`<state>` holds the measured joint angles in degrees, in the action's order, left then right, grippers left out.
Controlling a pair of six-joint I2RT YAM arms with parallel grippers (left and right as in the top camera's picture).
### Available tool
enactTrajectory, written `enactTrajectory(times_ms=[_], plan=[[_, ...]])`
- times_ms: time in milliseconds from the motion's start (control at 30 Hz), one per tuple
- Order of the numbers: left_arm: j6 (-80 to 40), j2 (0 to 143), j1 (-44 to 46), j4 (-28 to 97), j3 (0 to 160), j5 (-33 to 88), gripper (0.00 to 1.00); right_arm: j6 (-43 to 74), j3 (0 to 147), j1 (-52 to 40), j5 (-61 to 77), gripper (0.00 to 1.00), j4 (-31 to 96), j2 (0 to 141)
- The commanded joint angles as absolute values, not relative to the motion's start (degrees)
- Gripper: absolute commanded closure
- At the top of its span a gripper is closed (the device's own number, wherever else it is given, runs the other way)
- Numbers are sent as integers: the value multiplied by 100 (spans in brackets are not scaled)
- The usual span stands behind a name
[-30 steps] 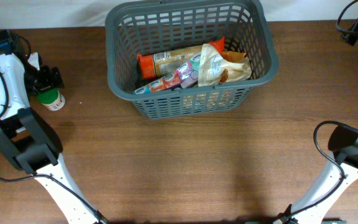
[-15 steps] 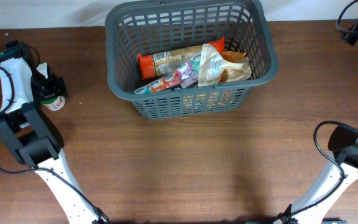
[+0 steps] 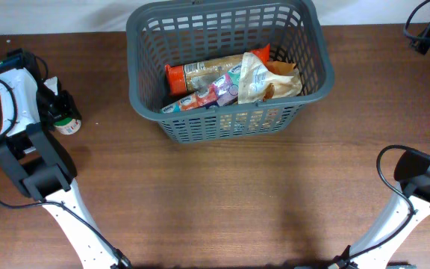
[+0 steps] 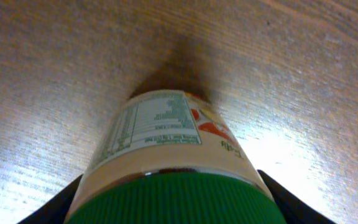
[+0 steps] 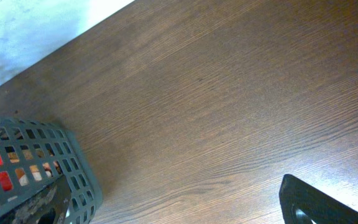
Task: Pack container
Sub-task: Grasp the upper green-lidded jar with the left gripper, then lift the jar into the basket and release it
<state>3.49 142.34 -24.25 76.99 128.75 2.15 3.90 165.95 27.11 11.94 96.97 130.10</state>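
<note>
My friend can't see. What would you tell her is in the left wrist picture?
A close-up of a bottle with a ribbed green cap and a nutrition label, standing on the brown wooden table. Dark robot fingers show on both sides of the cap.

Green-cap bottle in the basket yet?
No, the green-cap bottle is on the table, left of the container.

Overhead: soft, even light; faint shadow on worktop (image 3: 222,194) before container (image 3: 142,82). Left wrist: bottle (image 4: 160,137) very close, green cap (image 4: 174,199) blurred, dark shadow behind, glare patch right. Right wrist: grain sharp, top-left corner washed out.
</note>
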Motion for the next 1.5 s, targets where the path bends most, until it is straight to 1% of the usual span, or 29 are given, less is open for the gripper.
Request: enactTrajectory(times_ms=[0, 67, 167, 267, 367, 467, 533, 633, 700, 733, 833, 933, 1033, 1067, 1100, 1167, 1300, 1333, 1400, 1433, 1467], plan=[[375, 14271, -2456, 8018, 13618, 220, 94, 392, 16601, 2696, 1245, 1, 9730, 13065], [375, 14271, -2453, 8350, 14202, 222, 96, 392, 16601, 2696, 1245, 1, 9732, 13065], [375, 14269, -2434, 8864, 15163, 266, 98, 392, 16601, 2696, 1245, 1, 9730, 13065], [427, 14269, -2362, 9491, 16724, 528, 98, 390, 16601, 2698, 1245, 1, 9730, 13065], [622, 14261, -2239, 9651, 18037, 1037, 98, 390, 16601, 2698, 1245, 1, 9732, 13065], [1164, 13677, -2053, 9262, 17981, 1844, 98, 392, 16601, 2698, 1245, 2, 9732, 13065], [1382, 13351, -1865, 8976, 17978, 2154, 98, 390, 16601, 2696, 1247, 1, 9730, 13065], [2058, 12761, -1350, 8514, 17978, 2718, 98, 390, 16601, 2698, 1247, 1, 9730, 13065], [2668, 12527, -967, 8416, 17978, 2971, 98, 390, 16601, 2698, 1245, 1, 9730, 13065], [3317, 12396, -578, 8444, 17978, 3024, 98, 390, 16601, 2696, 1245, 1, 9730, 13065], [4482, 12363, 128, 8659, 17970, 3017, 98, 392, 16601, 2698, 1247, 1, 9730, 13065], [5229, 12484, 770, 8877, 17795, 2808, 98, 392, 16601, 2696, 1247, 1, 9730, 13065], [5262, 12720, 1284, 8820, 17445, 1916, 98, 390, 16601, 2696, 1247, 1, 9730, 13065], [5262, 12766, 1352, 8807, 17360, 1723, 98, 392, 16601, 2696, 1245, 1, 9730, 13065], [5260, 12908, 1507, 8790, 17113, 1223, 98, 390, 16601, 2698, 1245, 1, 9730, 13065], [5256, 13085, 1640, 8790, 16776, 821, 98, 392, 16601, 2698, 1245, 1, 9730, 13065], [5214, 13371, 1737, 8720, 15963, 462, 98, 390, 16601, 2698, 1245, 1, 9732, 13065], [5194, 13456, 1737, 8670, 15749, 336, 96, 392, 16601, 2698, 1247, 1, 9730, 13065], [5190, 13563, 1737, 8604, 15367, -58, 89, 390, 16601, 2696, 1245, 1, 9730, 13065], [5190, 13576, 1737, 8600, 15216, -266, 88, 390, 16601, 2696, 1245, 1, 9730, 13065], [5190, 13576, 1737, 8582, 15052, -458, 83, 392, 16601, 2696, 1245, 1, 9730, 13065]])
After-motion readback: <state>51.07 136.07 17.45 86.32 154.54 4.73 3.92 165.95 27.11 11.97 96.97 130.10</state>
